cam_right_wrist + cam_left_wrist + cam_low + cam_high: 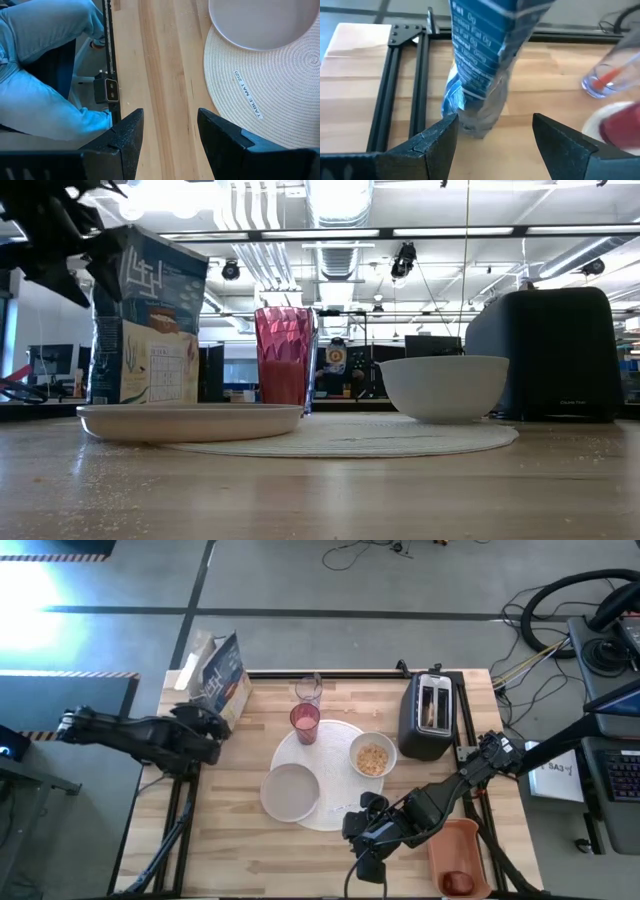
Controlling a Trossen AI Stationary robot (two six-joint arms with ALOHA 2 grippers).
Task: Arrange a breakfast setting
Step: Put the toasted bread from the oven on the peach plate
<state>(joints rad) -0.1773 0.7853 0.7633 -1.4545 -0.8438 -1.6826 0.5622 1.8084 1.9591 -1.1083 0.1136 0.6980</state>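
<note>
**Both Grippers Empty, Setting Half Built**

Both jaws stood apart and held nothing. The left gripper [215, 732] hovered at the table's left edge with its fingers parted, just short of a blue cereal box [222, 678] that it faced. The right gripper [362, 830] hung over bare wood beside the round table mat [270, 95], fingers spread with only tabletop between them.

On the mat sat the smaller pale plate [291, 791], the small white bowl [372, 757] with cereal in it, and the pink tumbler [305, 723]. The clear glass [309, 690] stood just behind the tumbler with an orange-handled utensil in it. A black toaster [428, 716] stood to the right, and an orange tray [460, 856] lay near the right arm.

Judging by this, the setting was partly laid. The next move likely called for 1 arm to fetch a remaining piece.
</note>
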